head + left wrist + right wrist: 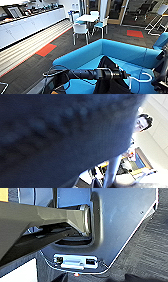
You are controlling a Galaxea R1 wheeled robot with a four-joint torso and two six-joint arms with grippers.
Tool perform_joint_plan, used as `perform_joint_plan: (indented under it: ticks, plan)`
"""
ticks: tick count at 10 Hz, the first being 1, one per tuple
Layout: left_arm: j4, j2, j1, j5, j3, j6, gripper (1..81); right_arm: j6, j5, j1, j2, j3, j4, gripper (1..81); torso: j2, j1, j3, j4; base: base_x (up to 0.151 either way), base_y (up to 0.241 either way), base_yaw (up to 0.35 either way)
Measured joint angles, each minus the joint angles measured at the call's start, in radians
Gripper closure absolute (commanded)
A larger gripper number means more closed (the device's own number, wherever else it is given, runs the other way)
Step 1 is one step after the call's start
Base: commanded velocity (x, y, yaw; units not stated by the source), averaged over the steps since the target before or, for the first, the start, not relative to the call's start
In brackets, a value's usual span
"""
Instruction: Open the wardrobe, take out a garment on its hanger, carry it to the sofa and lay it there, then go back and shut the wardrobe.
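The bright blue sofa [120,51] lies right in front of me in the head view, its corner seat below my arms. My left arm reaches across from the left, and the left gripper [126,74] hangs over the seat, shut on the white hanger [143,80], whose curved hook sticks out to the right. The dark garment [106,65] is draped around that wrist and hangs down onto the seat. In the left wrist view its dark cloth [62,136] covers most of the picture. My right arm [162,72] stands at the right edge, above the sofa.
Beyond the sofa stand a white table [87,18] and white chairs [80,28]. A long white counter [27,25] runs along the left wall. Red tiles [46,50] mark the dark carpet. A person [142,122] is behind me. The right wrist view looks onto my base plate [120,225].
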Motion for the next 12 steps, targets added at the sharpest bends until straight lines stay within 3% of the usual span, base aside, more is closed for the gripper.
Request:
perform_joint_plan:
  ticks: [12]
  plan:
    - [0.085,-0.015,0.075,-0.014,-0.347,0.001,81.1,0.001,0.005,0.0,0.0,0.0,0.0,1.0,0.0,0.0,0.0,0.0,0.0,0.0,0.0]
